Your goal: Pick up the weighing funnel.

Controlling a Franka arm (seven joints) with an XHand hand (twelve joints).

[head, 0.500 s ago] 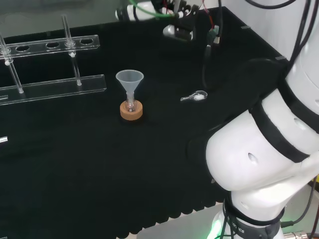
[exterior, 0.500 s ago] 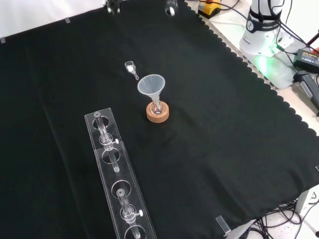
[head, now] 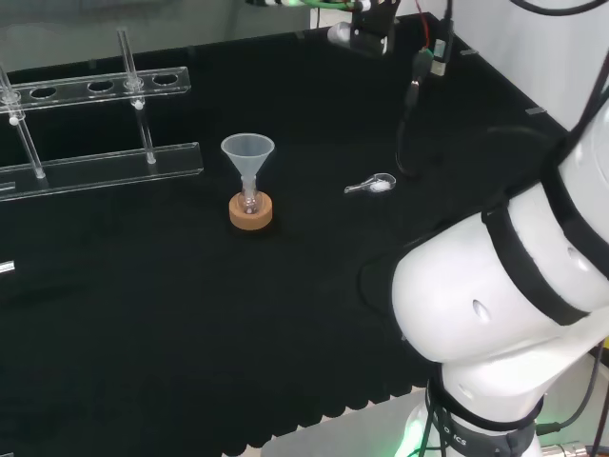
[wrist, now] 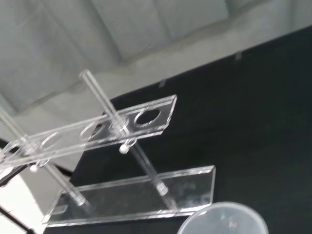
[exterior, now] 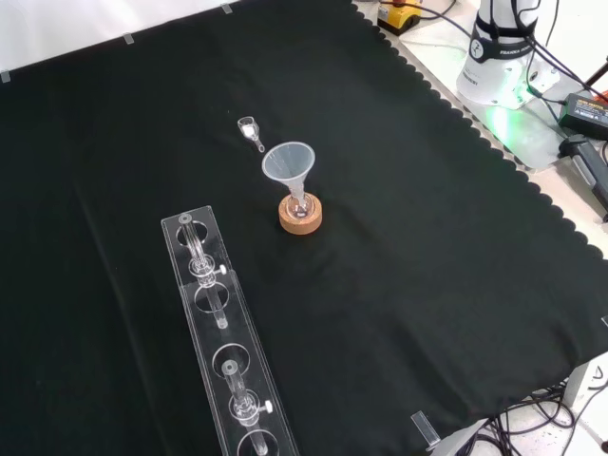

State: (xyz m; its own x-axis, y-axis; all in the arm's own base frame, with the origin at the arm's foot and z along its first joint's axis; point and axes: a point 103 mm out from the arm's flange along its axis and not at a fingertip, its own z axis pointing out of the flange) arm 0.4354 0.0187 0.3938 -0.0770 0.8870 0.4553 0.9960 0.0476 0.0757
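Head view: the weighing funnel lies on the black cloth, to the right of the funnel and clear of it. The funnel stands mouth up, its stem in a small flask on a cork ring. A clear rack stands at far left. The hand sits at the top edge, well apart from the weighing funnel and touching nothing on the cloth. It is spread nearly wide. The arm's white links stand at right.

Front view: the weighing funnel lies just above and left of the funnel, not touching it. The cork ring is below. The rack runs along lower left.

Wrist view: the rack is close, with 1 funnel rim at the picture's edge.
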